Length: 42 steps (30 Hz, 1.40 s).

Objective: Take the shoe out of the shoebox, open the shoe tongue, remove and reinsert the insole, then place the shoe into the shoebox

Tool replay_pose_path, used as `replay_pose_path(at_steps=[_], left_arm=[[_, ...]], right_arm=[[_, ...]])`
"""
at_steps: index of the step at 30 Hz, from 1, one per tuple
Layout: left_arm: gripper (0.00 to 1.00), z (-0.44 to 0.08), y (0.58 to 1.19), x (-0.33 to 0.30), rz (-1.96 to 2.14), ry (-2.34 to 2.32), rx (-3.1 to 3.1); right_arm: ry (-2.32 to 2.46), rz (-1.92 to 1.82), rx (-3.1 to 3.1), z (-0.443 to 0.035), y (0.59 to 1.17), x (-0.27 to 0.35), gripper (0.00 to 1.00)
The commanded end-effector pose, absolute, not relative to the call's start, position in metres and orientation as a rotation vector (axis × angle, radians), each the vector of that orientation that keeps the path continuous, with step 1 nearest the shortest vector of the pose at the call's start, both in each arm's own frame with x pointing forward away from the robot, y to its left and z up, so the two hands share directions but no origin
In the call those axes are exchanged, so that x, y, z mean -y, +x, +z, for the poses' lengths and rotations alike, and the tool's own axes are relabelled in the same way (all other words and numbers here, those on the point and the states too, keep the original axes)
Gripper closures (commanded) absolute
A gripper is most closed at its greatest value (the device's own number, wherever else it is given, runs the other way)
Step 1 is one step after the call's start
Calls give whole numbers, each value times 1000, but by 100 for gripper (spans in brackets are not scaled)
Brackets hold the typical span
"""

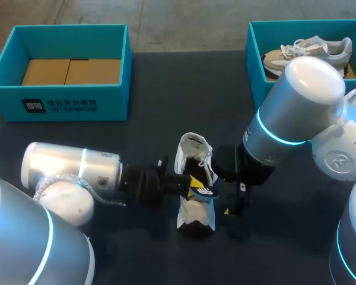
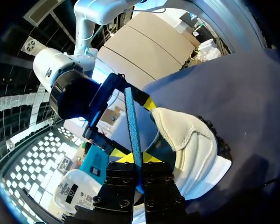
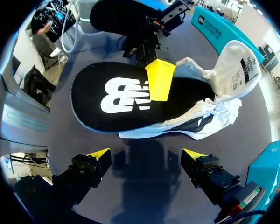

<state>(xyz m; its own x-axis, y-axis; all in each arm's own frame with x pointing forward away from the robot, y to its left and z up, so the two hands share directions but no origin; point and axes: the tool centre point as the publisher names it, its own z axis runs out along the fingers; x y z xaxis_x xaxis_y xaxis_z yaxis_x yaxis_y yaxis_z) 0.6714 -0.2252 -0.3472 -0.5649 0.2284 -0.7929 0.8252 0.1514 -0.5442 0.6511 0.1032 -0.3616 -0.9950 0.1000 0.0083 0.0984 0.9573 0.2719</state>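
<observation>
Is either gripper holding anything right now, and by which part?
The left gripper pinches the insole at its side edge, about midway; the right gripper holds nothing.

Head view: fixed camera high and behind the robot, facing down on the dark tabletop from a distance. It covers both arms, the left teal cardboard box and the right teal cardboard box.

Left wrist view: behind the left gripper, very near, sighting along the jaws at the black foam insole edge-on.

Right wrist view: behind the right gripper, near, facing the insole's broad face.

The wrist views oppose each other; each shows the other arm. All three share the white mesh sports shoe.
</observation>
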Motion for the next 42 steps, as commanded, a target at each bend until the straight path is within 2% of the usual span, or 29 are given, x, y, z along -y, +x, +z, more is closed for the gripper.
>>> replay_pose_path(at_steps=[1, 7, 8, 9, 11, 21, 31, 34, 37, 42], left_arm=[[100, -353, 674, 230, -1422, 997, -1900], [100, -351, 673, 229, -1467, 978, -1910], [97, -350, 672, 228, -1483, 971, -1912], [84, -349, 671, 228, -1503, 965, -1915], [79, -348, 669, 227, -1513, 962, -1914], [87, -334, 659, 222, -1640, 929, -1900], [78, -324, 648, 224, -1669, 968, -1878], [84, -322, 647, 225, -1665, 978, -1873], [100, -322, 645, 226, -1654, 999, -1871], [100, -326, 642, 227, -1606, 1055, -1850]], right_arm=[[159, 426, -3100, -363, 650, -105, 0], [159, 426, -3100, -363, 650, -105, 0], [159, 426, -3100, -363, 650, -105, 0], [159, 426, -3100, -363, 650, -105, 0], [159, 426, -3100, -363, 650, -105, 0], [159, 426, -3100, -363, 650, -105, 0], [159, 426, -3100, -363, 650, -105, 0], [159, 426, -3100, -363, 650, -105, 0], [159, 426, -3100, -363, 650, -105, 0], [159, 426, -3100, -363, 650, -105, 0]])
